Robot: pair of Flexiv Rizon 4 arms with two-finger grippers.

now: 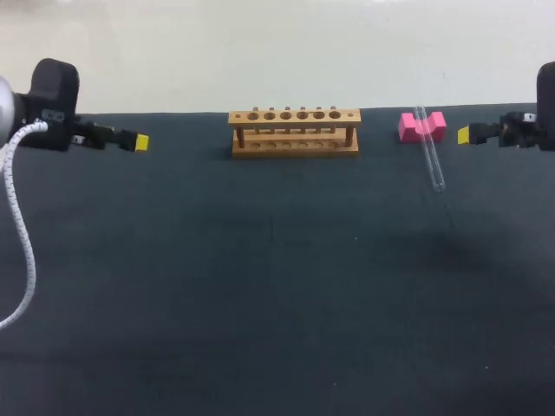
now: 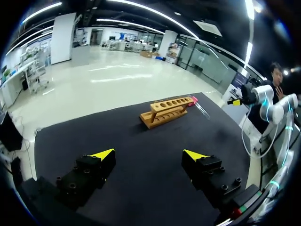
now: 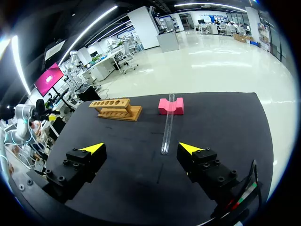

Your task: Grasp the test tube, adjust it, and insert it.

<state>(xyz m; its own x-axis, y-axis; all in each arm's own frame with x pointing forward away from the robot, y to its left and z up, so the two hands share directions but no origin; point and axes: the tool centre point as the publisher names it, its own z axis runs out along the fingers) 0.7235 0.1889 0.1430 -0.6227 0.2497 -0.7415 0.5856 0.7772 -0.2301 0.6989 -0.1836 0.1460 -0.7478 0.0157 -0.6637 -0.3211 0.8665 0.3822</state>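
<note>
Glass test tube (image 3: pixel 167 127), clear, slender and round-ended, lies ahead of the right claw (image 3: pixel 141 147), in line with the gap between its fingers and touched by neither. The tube is tilted: its far end rests in the notch of a pink foam-like block (image 3: pixel 170 106), and its near end is down on the surface (image 1: pixel 260 286), a matte black sheet. Beyond the tube and off to one side of that claw stands the wooden test tube rack (image 3: pixel 116 108), a long pale-brown frame with a row of round holes along its top bar. The right claw is spread wide with nothing in it, its black bolted fingers ending in yellow wedge tips.

The left claw (image 2: pixel 148 154) is likewise spread wide and holds nothing. The rack stands well ahead of it, with the pink block just past the rack's far end.
</note>
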